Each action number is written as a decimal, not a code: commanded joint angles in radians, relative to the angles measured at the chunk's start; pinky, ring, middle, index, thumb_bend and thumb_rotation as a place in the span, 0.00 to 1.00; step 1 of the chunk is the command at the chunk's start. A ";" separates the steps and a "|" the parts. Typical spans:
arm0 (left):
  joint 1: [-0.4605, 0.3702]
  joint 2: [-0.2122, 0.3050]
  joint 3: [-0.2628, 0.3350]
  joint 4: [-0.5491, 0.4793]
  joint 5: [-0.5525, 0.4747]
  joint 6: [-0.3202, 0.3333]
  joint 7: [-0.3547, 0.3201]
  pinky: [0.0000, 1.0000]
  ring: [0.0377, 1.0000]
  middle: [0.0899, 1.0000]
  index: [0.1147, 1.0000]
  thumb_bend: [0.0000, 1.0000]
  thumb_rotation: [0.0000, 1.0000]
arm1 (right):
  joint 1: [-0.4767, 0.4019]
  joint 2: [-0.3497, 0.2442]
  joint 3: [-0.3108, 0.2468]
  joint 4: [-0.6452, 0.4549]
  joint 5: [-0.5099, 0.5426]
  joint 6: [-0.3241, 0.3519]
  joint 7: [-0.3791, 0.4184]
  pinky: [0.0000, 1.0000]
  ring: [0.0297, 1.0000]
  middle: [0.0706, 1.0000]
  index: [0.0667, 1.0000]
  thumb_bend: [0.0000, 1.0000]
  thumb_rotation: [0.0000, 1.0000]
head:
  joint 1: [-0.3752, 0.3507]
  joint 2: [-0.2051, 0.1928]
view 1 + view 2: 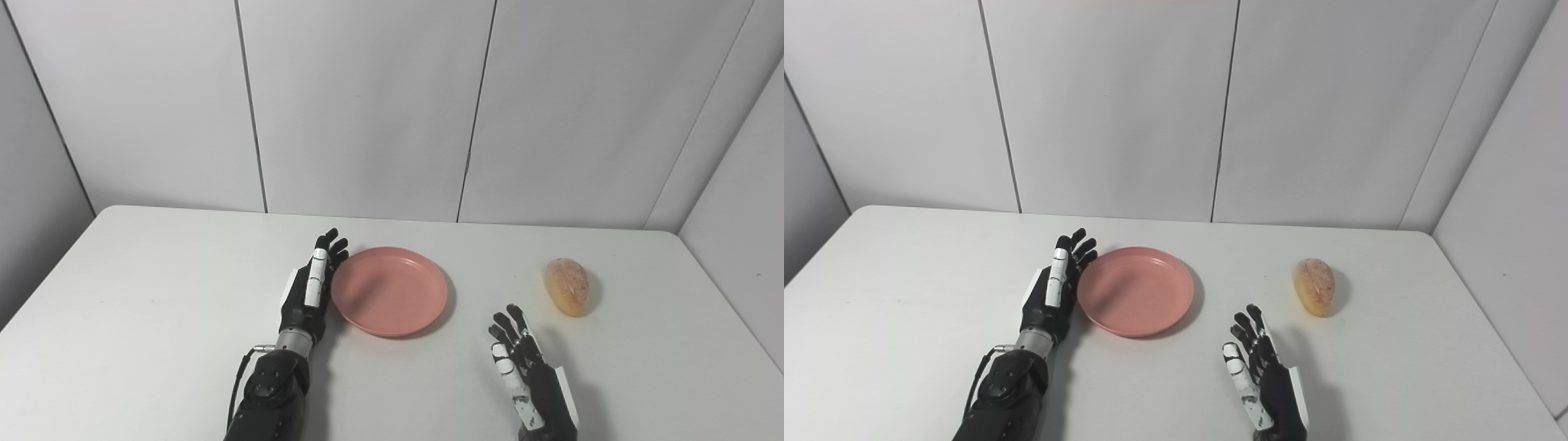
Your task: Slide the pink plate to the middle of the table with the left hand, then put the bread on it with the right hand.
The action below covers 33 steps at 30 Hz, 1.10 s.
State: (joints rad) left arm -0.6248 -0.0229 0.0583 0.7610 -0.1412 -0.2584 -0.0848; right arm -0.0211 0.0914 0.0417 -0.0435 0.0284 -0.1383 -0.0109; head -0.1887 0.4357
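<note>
The pink plate (pixel 389 290) lies empty on the white table (pixel 153 294), near its middle. My left hand (pixel 311 286) is open with straight fingers, its edge against the plate's left rim. The bread (pixel 566 286), a small golden roll, lies on the table to the right of the plate, well apart from it. My right hand (pixel 527 367) is open and empty, fingers spread, near the front of the table, below and to the left of the bread. The plate (pixel 1135 290), the bread (pixel 1315 286) and both hands also show in the right eye view.
Grey wall panels (pixel 367 104) stand behind the table's far edge and along both sides. The table's right edge (pixel 729 306) runs a little beyond the bread. Nothing else lies on the table.
</note>
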 commanded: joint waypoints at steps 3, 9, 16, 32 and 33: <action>-0.042 -0.005 -0.005 0.025 0.015 -0.043 0.003 0.94 0.93 0.93 0.92 0.78 1.00 | -0.021 0.003 0.009 -0.079 -0.033 0.003 -0.008 1.00 0.93 0.94 0.98 0.64 0.71 | -0.011 0.001; -0.059 -0.001 0.012 0.046 -0.005 -0.054 -0.013 0.96 0.95 0.94 0.93 0.73 1.00 | -0.047 -0.019 0.009 -0.217 -0.136 0.116 -0.023 0.97 0.97 0.99 1.00 0.65 0.67 | -0.043 -0.001; -0.089 0.015 0.025 0.112 -0.021 -0.095 -0.038 0.98 0.97 0.97 0.96 0.73 1.00 | -0.107 -0.061 0.019 -0.327 -0.333 0.234 -0.025 0.94 1.00 1.00 1.00 0.65 0.57 | -0.065 -0.004; -0.100 0.022 0.011 0.137 -0.004 -0.106 -0.043 1.00 0.99 0.99 0.98 0.72 1.00 | -0.300 -0.173 -0.025 -0.223 -0.560 0.300 -0.073 0.88 0.97 1.00 1.00 0.61 0.43 | -0.100 0.005; -0.099 0.022 0.012 0.136 -0.005 -0.105 -0.044 1.00 0.99 0.99 0.98 0.72 1.00 | -0.311 -0.182 -0.026 -0.203 -0.571 0.299 -0.077 0.88 0.97 1.00 1.00 0.61 0.42 | -0.100 0.005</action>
State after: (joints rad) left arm -0.6968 -0.0060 0.0726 0.8981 -0.1482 -0.3390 -0.1188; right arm -0.2877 -0.0695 0.0229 -0.2500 -0.5219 0.1643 -0.0592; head -0.2883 0.4403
